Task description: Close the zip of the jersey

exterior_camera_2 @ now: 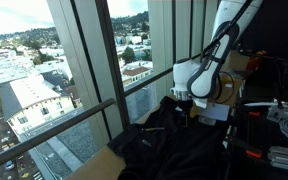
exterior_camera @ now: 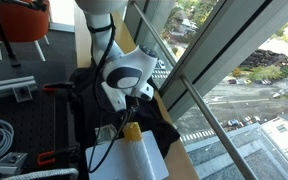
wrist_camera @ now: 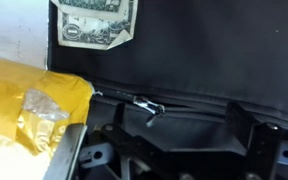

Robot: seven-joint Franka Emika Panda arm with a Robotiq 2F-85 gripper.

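The black jersey (wrist_camera: 214,50) lies spread on the table by the window; it shows in both exterior views (exterior_camera: 154,125) (exterior_camera_2: 164,140). In the wrist view the zip (wrist_camera: 204,100) runs across the fabric as a thin dark line, with a small silver puller (wrist_camera: 146,105) at its left part. My gripper (wrist_camera: 179,128) hangs just above the jersey with its dark fingers apart, open and empty. The puller lies just ahead of the fingers, nearer the left one. The gripper also shows in both exterior views (exterior_camera: 134,100) (exterior_camera_2: 184,106), pointing down at the garment.
A yellow crinkled piece (wrist_camera: 34,105) lies on a white sheet (wrist_camera: 14,30) beside the jersey; both show in an exterior view (exterior_camera: 131,130) (exterior_camera: 134,160). A banknote (wrist_camera: 96,22) lies on the jersey. Window glass and a rail (exterior_camera: 199,100) run close beside the table.
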